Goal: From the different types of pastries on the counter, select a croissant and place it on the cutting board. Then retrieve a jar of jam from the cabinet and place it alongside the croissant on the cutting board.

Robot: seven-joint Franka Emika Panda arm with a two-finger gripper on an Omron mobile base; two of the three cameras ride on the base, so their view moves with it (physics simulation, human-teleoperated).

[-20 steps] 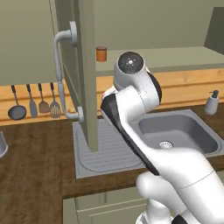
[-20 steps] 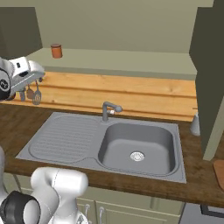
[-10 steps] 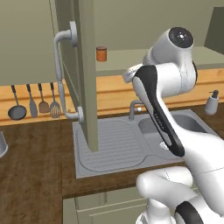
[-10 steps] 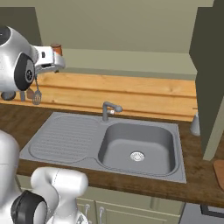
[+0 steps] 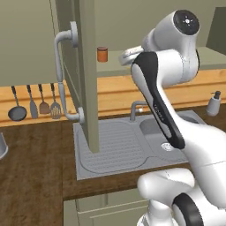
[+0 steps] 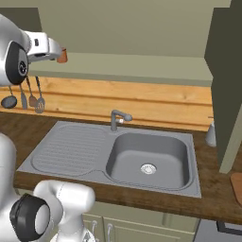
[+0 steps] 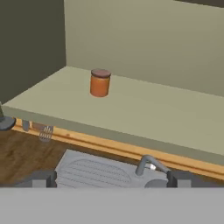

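Jam jar point(image 7: 100, 82) upright on cabinet shelf point(image 7: 144, 113) (end effector point(image 7: 109, 178) open)

Ahead of jaws: I see bare cabinet shelf point(image 7: 144, 109) around the jam jar point(image 7: 100, 82).
Left of jaws: open cabinet door point(image 5: 86, 66) blocks.
Below jaws: faucet point(image 7: 146, 164), sink point(image 6: 146, 158).
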